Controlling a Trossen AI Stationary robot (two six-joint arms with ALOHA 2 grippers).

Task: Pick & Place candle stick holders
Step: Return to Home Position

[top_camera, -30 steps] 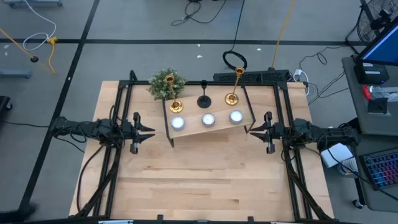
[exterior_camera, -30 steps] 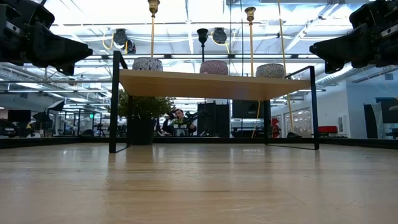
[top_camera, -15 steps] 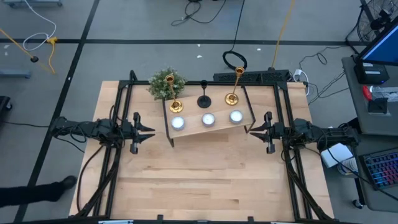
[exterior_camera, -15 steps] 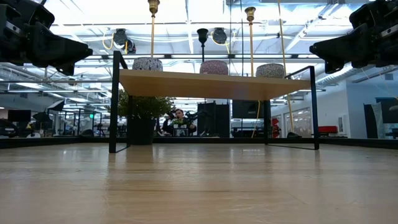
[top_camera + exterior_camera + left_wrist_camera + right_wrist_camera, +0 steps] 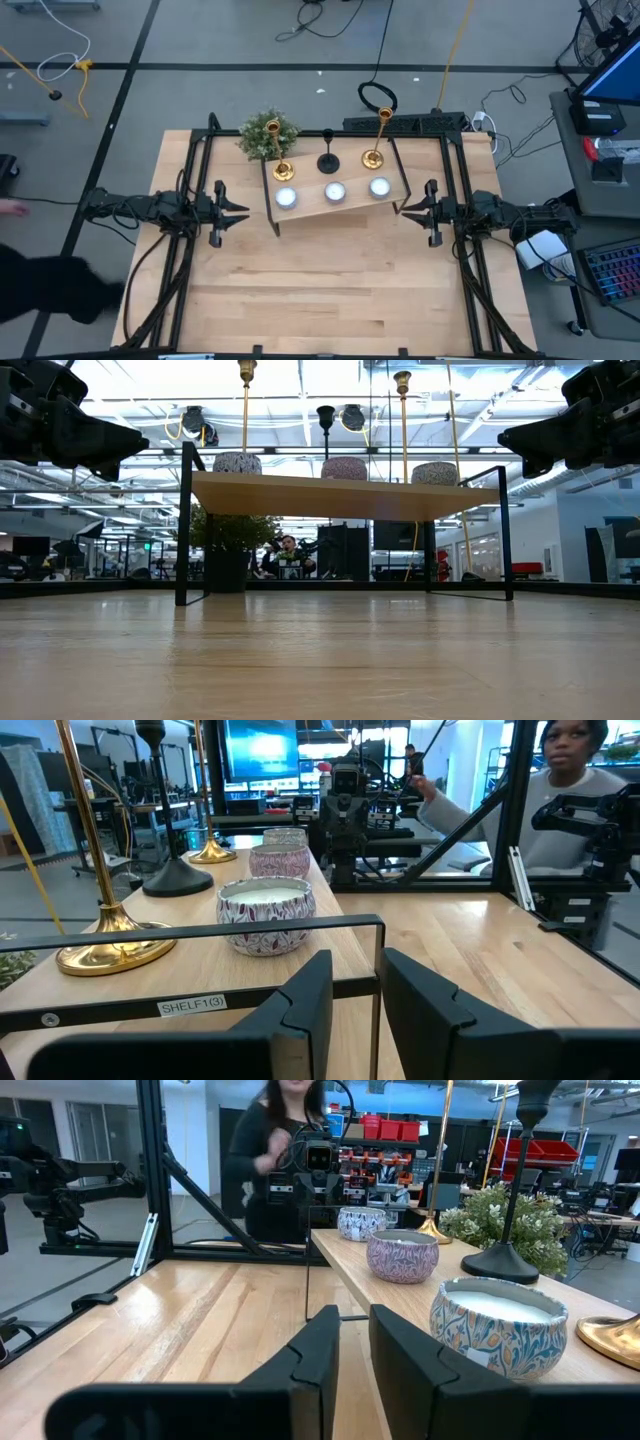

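Left gripper (image 5: 243,212) hangs above the table's left side, level w/ the shelf's end. Its dark, blocky fingers (image 5: 300,1010) stand slightly apart w/ nothing between them. Right gripper (image 5: 403,209) mirrors it at the shelf's other end, fingers likewise parted by a narrow gap, empty. The two point inward at each other.

Just ahead of the left gripper is a thin black metal leg of the shelf (image 5: 305,212), a pale wood board on a square-bar frame w/ a small white label (image 5: 193,1006) on the end rail. The board runs lengthwise from one gripper to the other, a bit skewed on the table.

On the board's nearer strip sit three squat round candle jars (image 5: 334,191) w/ patterned walls and white wax tops. Behind them the candle stick holders stand in a line:
- First gold holder (image 5: 115,945): closest to the left gripper, shiny brass, wide flared base, thin stem.
- Black holder (image 5: 328,163): in the middle, matte, cone-like base.
- Second gold holder (image 5: 373,158): closest to the right gripper, same brass.

All three are upright, long axis vertical, bases flat on the wood, apart from each other & from the jars. A bushy green plant (image 5: 268,135) stands on the table just past the first gold holder.

The table (image 5: 330,290) is light planks, bare betw. the grippers and out to the front edge. Black rails along both sides hem the arms. A person (image 5: 570,780) stands off the table's edge.
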